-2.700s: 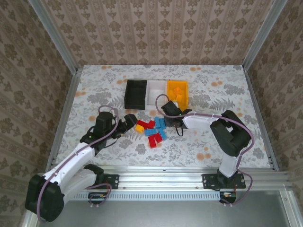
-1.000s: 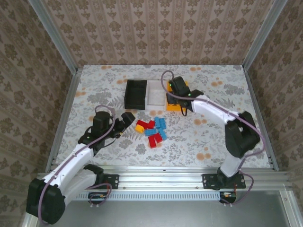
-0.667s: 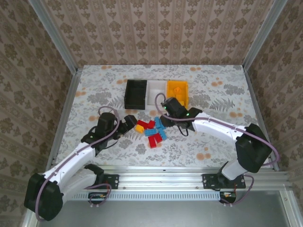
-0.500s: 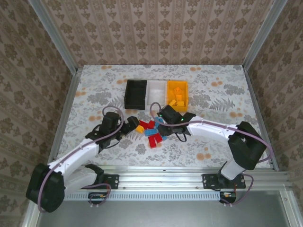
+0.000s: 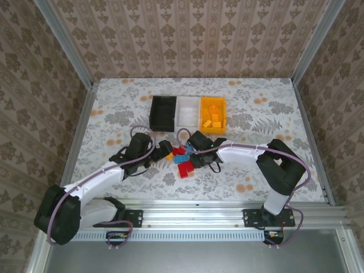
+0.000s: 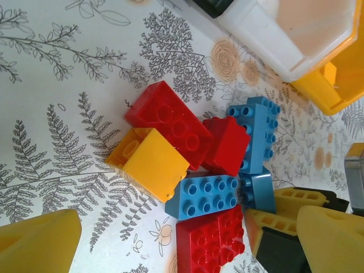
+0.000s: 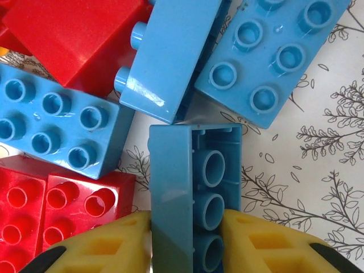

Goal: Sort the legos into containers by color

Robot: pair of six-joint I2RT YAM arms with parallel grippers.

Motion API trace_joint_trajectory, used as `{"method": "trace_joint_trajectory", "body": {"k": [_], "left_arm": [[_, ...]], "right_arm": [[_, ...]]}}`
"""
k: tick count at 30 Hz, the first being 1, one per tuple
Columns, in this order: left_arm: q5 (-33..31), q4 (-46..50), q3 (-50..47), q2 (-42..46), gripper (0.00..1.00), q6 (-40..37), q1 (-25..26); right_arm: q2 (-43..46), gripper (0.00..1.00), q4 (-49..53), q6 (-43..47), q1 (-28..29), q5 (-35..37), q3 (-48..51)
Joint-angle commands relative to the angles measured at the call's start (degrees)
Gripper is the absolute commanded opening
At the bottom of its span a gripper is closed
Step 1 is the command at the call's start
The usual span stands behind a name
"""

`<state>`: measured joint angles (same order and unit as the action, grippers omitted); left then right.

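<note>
Right gripper (image 7: 187,219) clamps a small blue studded plastic brick (image 7: 190,170) lying on its side, long axis pointing straight out from the jaws; left gripper (image 6: 187,216) gapes open

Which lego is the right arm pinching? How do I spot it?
Look in front of the row of three small plastic bins, at the heap of red, blue and yellow studded bricks. On its right side, the right arm's yellow fingers pinch one blue plastic brick. It alone among the blue bricks shows its hollow underside with round tubes.
</note>
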<state>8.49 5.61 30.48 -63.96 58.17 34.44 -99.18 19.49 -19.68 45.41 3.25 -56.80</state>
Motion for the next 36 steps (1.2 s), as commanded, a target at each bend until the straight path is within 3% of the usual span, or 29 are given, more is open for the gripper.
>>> {"method": "trace_joint_trajectory", "body": {"k": [1,6,10,24,29,36], "left_arm": [[-1.5,1.0,0.9,1.5,0.99,-1.5,0.2],[-1.6,0.5,0.2,1.8,0.99,-1.3,0.1],[-1.5,0.8,0.2,2.4,0.99,-1.5,0.1],[-1.9,1.3,0.2,4.2,1.00,-2.3,-0.4],[-2.3,2.5,0.0,6.7,1.00,-2.8,-2.1],[-0.6,4.7,-1.6,10.8,1.00,-1.8,-4.3]], "right_arm": [[-0.7,0.35,1.4,0.1,0.1,1.9,-0.3],[-2.1,0.40,2.9,1.0,0.1,3.4,-1.5],[-1.2,0.24,3.1,1.0,0.2,5.4,-0.9],[12.2,0.23,6.5,0.4,0.6,3.6,1.3],[12.2,0.24,8.1,4.0,-1.9,2.9,-6.1],[-1.0,0.24,6.8,7.3,-9.3,-0.2,-23.7]]}}
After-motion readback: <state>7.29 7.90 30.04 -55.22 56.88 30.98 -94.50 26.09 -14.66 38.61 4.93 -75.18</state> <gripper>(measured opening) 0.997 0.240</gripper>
